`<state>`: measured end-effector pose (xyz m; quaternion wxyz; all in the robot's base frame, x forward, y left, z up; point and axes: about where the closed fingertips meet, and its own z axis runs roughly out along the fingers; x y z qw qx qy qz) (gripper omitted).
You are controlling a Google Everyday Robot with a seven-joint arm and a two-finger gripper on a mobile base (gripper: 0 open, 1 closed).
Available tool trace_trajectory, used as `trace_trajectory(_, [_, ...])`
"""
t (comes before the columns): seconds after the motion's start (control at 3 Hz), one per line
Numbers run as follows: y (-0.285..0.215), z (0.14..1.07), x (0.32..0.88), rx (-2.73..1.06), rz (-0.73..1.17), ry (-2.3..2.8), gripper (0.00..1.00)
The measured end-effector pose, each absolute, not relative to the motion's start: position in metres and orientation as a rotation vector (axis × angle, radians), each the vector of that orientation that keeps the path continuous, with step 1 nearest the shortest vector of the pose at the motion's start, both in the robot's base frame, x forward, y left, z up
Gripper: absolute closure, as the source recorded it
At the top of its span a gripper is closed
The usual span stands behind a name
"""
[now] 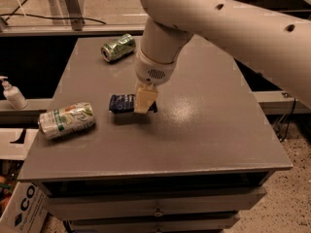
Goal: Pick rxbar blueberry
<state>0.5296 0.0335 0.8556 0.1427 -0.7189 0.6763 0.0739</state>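
The rxbar blueberry [121, 102] is held clenched in the hand [145, 101], which is closed across the bar's right end near the middle of the worktop [209, 130]. A shadow is cast just below the bar, so it is judged to be raised slightly off the surface. The grasp appears made, and only a clear lift is left. A white-and-green can [66, 120] is lying well apart to the left, close to the worktop's left edge, and a green can [118, 47] is lying near the back. Bare surface is left in front and to the right, with every edge well apart from the bar, so a straight rise is unobstructed.
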Motion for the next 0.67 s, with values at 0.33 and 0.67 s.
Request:
trace_trajectory(0.33, [0.0014, 0.8796, 0.5352, -1.987, 0.191, 1.957, 1.00])
trace_trajectory(0.67, [0.0014, 0.8796, 0.5352, -1.987, 0.191, 1.957, 1.00])
